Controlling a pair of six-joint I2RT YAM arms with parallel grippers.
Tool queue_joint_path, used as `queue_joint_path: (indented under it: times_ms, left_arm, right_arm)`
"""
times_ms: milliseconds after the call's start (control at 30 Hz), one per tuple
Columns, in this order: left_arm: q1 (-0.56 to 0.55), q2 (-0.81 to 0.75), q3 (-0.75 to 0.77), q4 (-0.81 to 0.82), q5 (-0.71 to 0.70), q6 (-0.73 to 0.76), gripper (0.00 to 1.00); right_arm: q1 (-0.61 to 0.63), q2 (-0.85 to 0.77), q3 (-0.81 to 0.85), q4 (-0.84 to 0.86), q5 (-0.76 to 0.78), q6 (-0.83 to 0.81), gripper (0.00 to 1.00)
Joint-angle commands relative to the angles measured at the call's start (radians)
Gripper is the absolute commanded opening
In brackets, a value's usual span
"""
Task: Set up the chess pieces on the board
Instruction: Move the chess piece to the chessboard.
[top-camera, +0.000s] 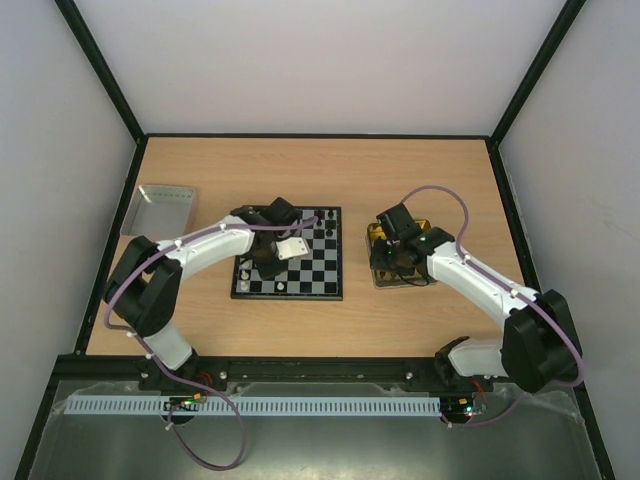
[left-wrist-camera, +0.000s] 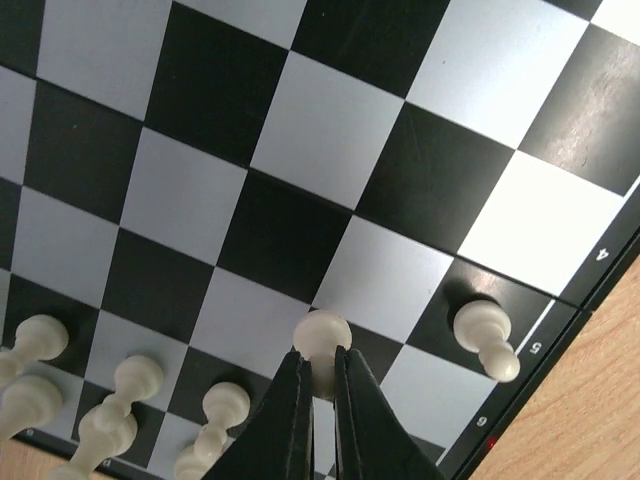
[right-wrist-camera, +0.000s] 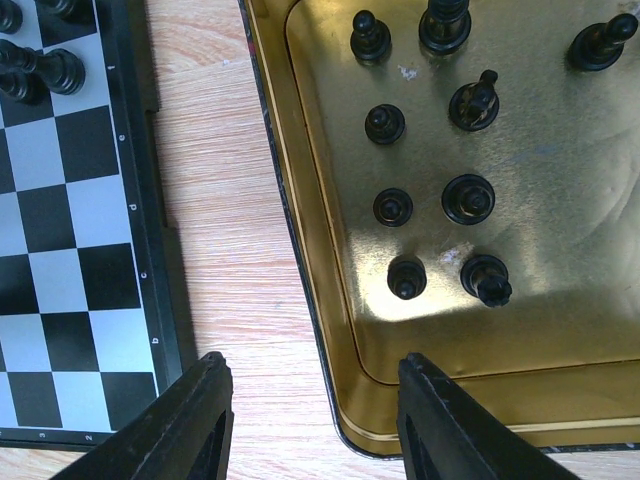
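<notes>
The checkered board (top-camera: 318, 268) lies mid-table; it fills the left wrist view (left-wrist-camera: 300, 130) and its edge shows in the right wrist view (right-wrist-camera: 70, 250). My left gripper (left-wrist-camera: 320, 362) is shut on a white pawn (left-wrist-camera: 321, 335), held just over the board near its edge. Other white pieces (left-wrist-camera: 130, 385) stand in a row to its left, and one white pawn (left-wrist-camera: 484, 335) to its right. My right gripper (right-wrist-camera: 312, 385) is open and empty, over the corner rim of the yellow tray (right-wrist-camera: 330, 330). Several black pieces (right-wrist-camera: 467, 200) stand in that tray. Black pieces (right-wrist-camera: 45, 65) stand on the board's corner.
A silver metal tray (top-camera: 160, 208) sits at the far left of the table. The yellow tray (top-camera: 378, 275) lies right of the board with a strip of bare wood (right-wrist-camera: 230, 200) between them. The enclosure walls bound the table.
</notes>
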Motion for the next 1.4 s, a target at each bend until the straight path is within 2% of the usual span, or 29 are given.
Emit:
queue_joint_path:
  times_ms: [0,367,1033,1133,1367]
  left_arm:
    - [0.019,-0.045,-0.025,-0.048,-0.019,0.024,0.02]
    - [0.074,-0.096,-0.088,-0.052,-0.017,0.056,0.02]
    - [0.093,-0.111,-0.129,-0.025,-0.004,0.058,0.02]
    - [0.095,-0.109,-0.129,-0.025,-0.006,0.058,0.08]
    - [0.100,-0.106,-0.129,-0.021,-0.008,0.058,0.12]
  right_arm:
    - [0.004,0.021,0.010,0.004,-0.004,-0.006,0.44]
    - [0.004,0.034,0.025,-0.001,-0.002,-0.013,0.44]
    - [0.004,0.030,0.014,0.005,-0.006,-0.004,0.44]
    - [0.004,0.029,0.013,0.005,-0.009,-0.004,0.44]
    - [0.004,0.029,0.006,0.009,-0.009,-0.003,0.44]
